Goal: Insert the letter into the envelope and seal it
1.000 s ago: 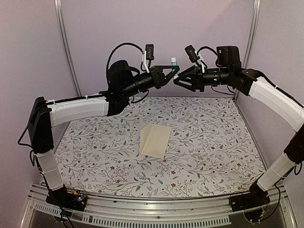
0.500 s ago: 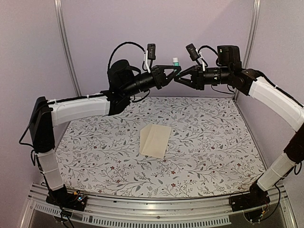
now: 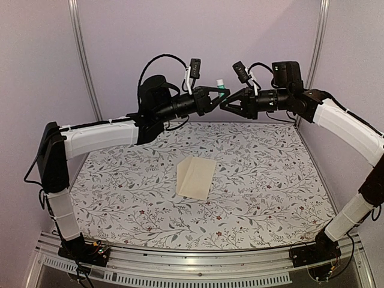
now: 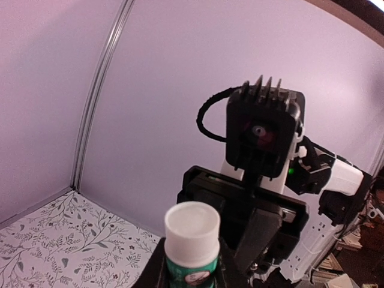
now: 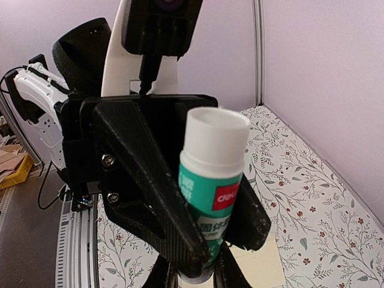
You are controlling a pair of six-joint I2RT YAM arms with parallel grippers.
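My left gripper (image 3: 223,91) is raised high over the back of the table and is shut on a green glue stick (image 3: 221,87) with a white cap, held upright. The stick shows at the bottom of the left wrist view (image 4: 192,240) and large in the right wrist view (image 5: 215,180). My right gripper (image 3: 223,105) faces the left one, its fingers on either side of the stick's lower end (image 5: 197,276); whether they press on it is unclear. The cream envelope (image 3: 196,177) lies flat on the table below. The printed letter is not visible.
The table carries a floral patterned cloth (image 3: 120,186). Purple walls with metal posts (image 3: 84,60) close the back and sides. An aluminium rail (image 3: 192,264) runs along the near edge by the arm bases.
My right gripper has drawn its fingers closer together at the lower end of the glue stick. The left arm has shifted slightly right. The envelope has not moved.
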